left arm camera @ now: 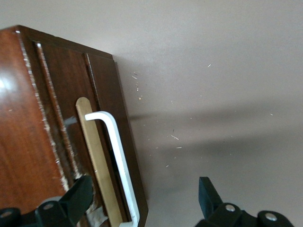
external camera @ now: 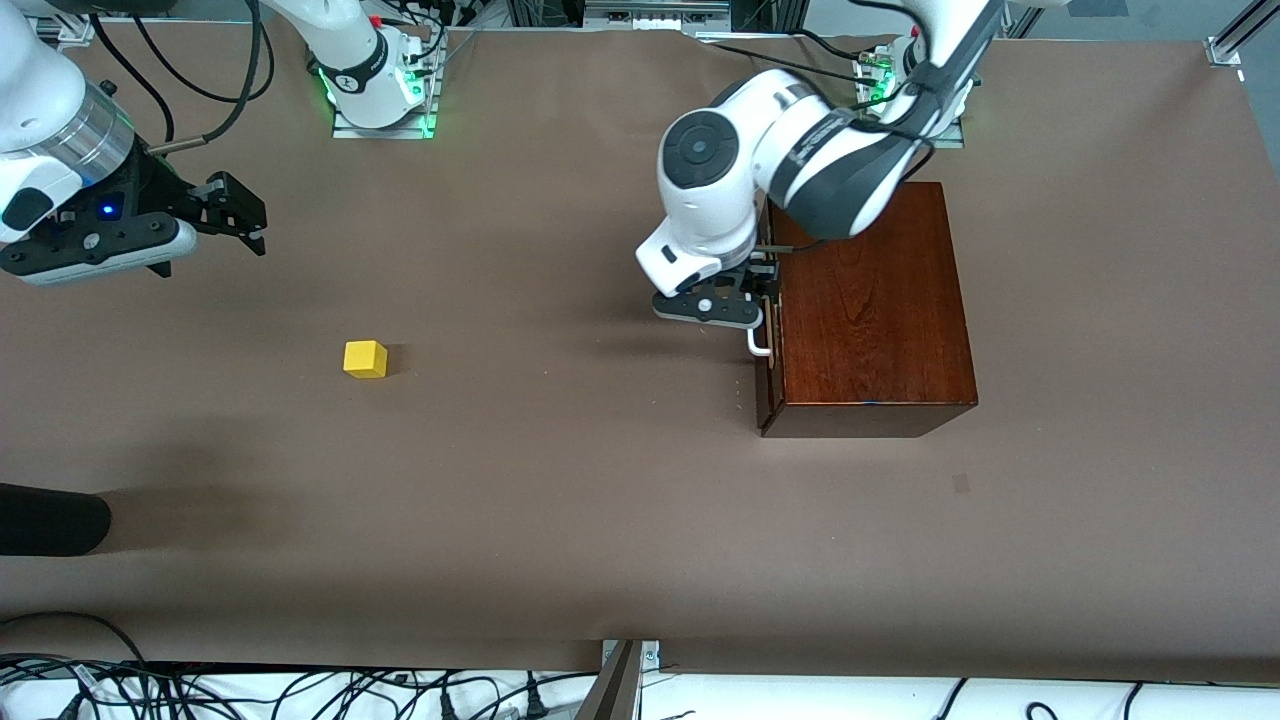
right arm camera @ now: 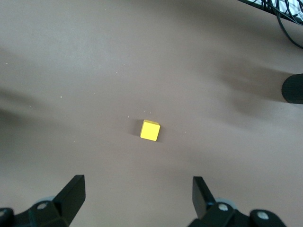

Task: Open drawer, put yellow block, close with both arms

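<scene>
The dark mahogany box (external camera: 870, 300) stands toward the left arm's end of the table. Its drawer (external camera: 766, 395) looks shut, with the front flush. My left gripper (external camera: 765, 290) is open at the drawer front. In the left wrist view the white handle (left arm camera: 118, 156) lies between the fingers of the left gripper (left arm camera: 142, 198), which are apart from it. The yellow block (external camera: 365, 358) sits alone on the table toward the right arm's end. My right gripper (external camera: 240, 215), lit blue, is open and empty over bare table. The right wrist view shows the block (right arm camera: 150, 130) ahead of the right gripper (right arm camera: 137, 196).
A dark rounded object (external camera: 50, 520) juts in at the right arm's end of the table, nearer to the front camera than the block. It also shows in the right wrist view (right arm camera: 293, 89). Brown table (external camera: 560, 480) lies between block and box. Cables (external camera: 300, 690) run below the front edge.
</scene>
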`<state>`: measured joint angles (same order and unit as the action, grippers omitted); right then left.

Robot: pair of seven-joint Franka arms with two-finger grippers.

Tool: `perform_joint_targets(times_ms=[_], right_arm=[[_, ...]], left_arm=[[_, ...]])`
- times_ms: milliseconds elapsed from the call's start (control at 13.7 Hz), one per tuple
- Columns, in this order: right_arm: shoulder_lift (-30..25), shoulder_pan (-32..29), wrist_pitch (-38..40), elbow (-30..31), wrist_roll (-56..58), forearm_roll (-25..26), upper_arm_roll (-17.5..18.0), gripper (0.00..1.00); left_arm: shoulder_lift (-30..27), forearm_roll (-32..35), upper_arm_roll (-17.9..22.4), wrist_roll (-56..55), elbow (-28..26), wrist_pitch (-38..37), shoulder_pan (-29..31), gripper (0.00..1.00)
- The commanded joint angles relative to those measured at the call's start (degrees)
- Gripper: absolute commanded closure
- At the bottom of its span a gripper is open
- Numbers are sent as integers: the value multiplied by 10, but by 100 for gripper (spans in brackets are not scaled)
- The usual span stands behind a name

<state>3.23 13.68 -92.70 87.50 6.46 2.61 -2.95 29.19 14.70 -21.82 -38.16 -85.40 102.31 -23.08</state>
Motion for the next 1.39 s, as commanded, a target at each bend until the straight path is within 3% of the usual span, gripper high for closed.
perform_joint_targets(times_ms=[0,658,1315], right_arm=[[-2,-1,5,-8,-2,-6,0,0],[-2,-1,4,-8,-2,-6,1,0],[-1,-1,4,-8,-2,-6,0,0]], left_arm=[[15,13,4,-6,6,1,6,0],[15,37,4,-25,-64,4,-1,0],[46,74,3,-76,-72,32,-25,0]])
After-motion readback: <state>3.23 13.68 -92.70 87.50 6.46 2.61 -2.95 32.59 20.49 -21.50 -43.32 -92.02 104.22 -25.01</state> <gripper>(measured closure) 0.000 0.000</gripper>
